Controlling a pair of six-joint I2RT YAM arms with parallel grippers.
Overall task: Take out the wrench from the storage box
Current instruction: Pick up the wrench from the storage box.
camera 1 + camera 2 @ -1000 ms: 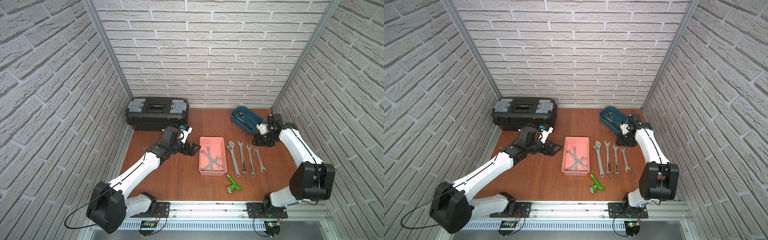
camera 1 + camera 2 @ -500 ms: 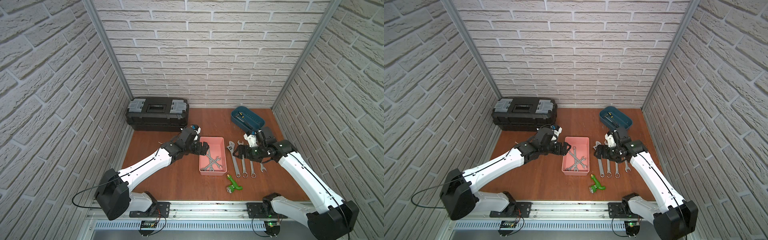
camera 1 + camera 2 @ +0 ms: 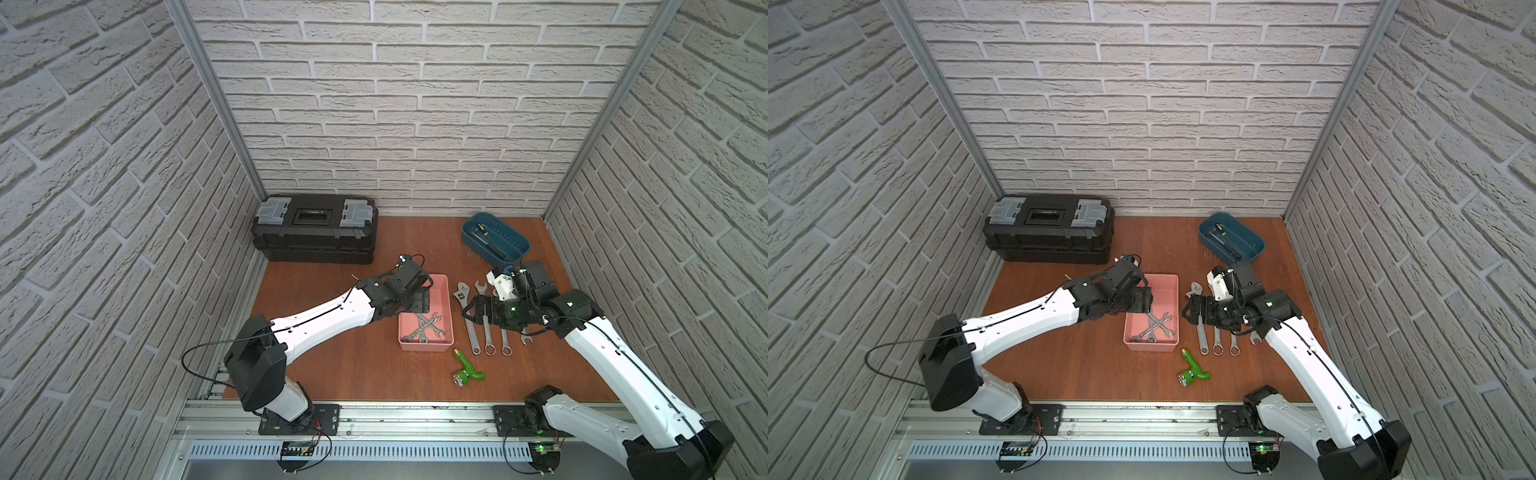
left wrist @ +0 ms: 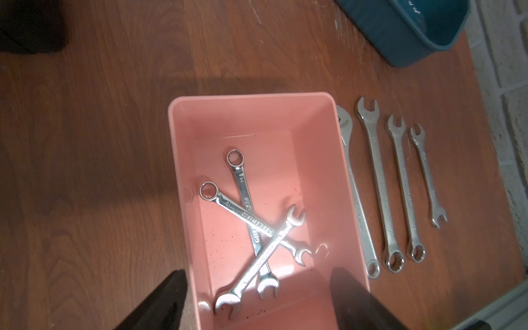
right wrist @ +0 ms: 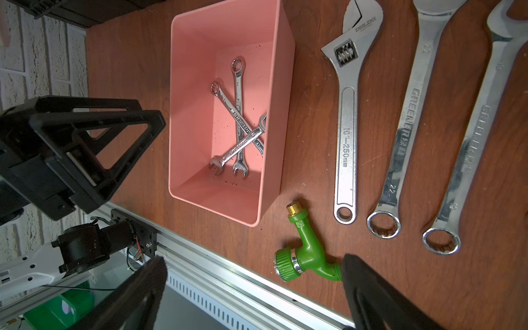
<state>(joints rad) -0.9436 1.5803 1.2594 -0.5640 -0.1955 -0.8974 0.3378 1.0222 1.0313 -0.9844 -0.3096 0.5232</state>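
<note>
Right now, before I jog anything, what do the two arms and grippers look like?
Both match: the left arm and right arm have white shells on the long links, black joints and black bases. A thin black cable runs along each. The left gripper and right gripper are black, with open triangular-frame fingers.

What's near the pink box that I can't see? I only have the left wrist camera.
Observer: A green tap lies on the table, just off the pink box's corner nearest the robot.
Operator: Where's the other claw?
Observer: The right claw hovers open above the adjustable wrench, beside the box.
Operator: Is the blue tray empty?
Observer: No, a few small tools lie in the teal tray.
</note>
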